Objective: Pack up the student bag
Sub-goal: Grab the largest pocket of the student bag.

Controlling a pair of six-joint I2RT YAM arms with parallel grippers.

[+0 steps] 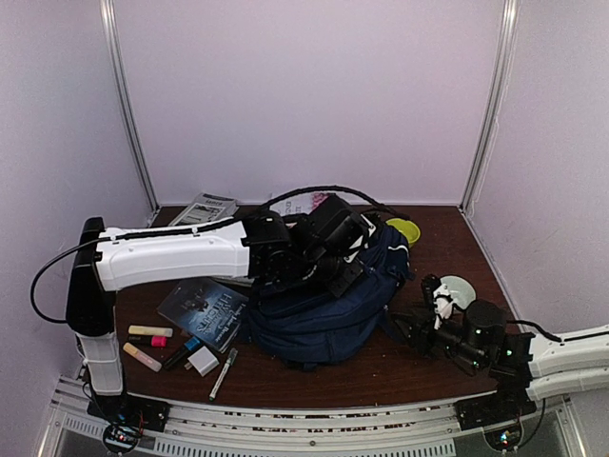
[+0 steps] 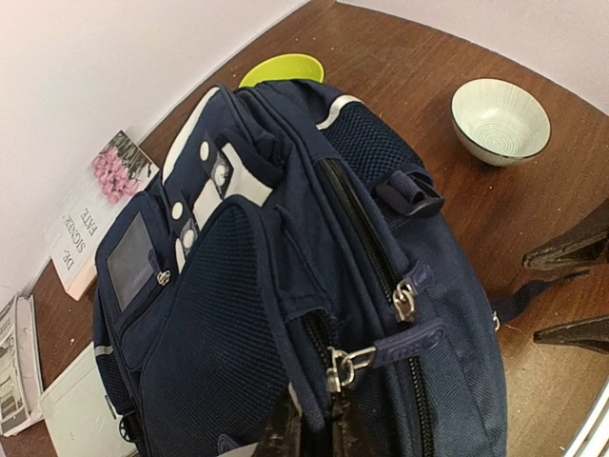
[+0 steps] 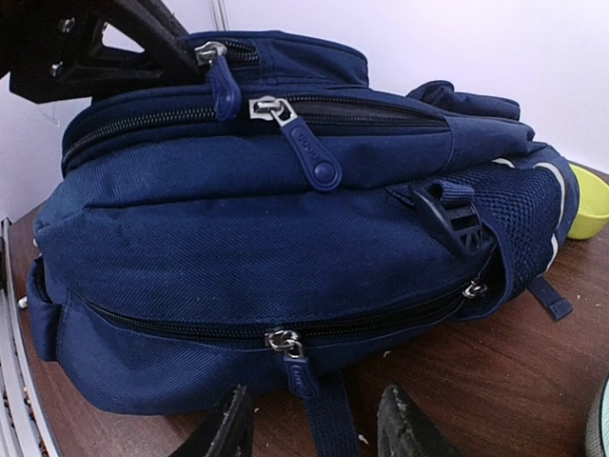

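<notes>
Top external view: your student bag (image 1: 324,319) lies on its side in the middle of the worktop (image 1: 438,248). The dark booklet (image 1: 203,309), highlighters (image 1: 149,332), eraser (image 1: 203,361) and pen (image 1: 225,371) at lower left are all outside it. I'd judge you've barely begun.

— Agreed, nearly everything is left to pack. But that view hides your left hand's tips, so go to the wrist views. The left wrist view shows your left hand (image 2: 314,433) pressed together at the top zip, at the bottom edge. I cannot tell whether it pinches cloth.

— And the right wrist view?

— Your right hand (image 3: 314,428) is spread, its fingers either side of the lower zip pull (image 3: 300,376) without touching it. Both wrist views show the upper zip gaping slightly. The left wrist and top external views show the flowered book (image 2: 100,214) behind the bag.
</notes>
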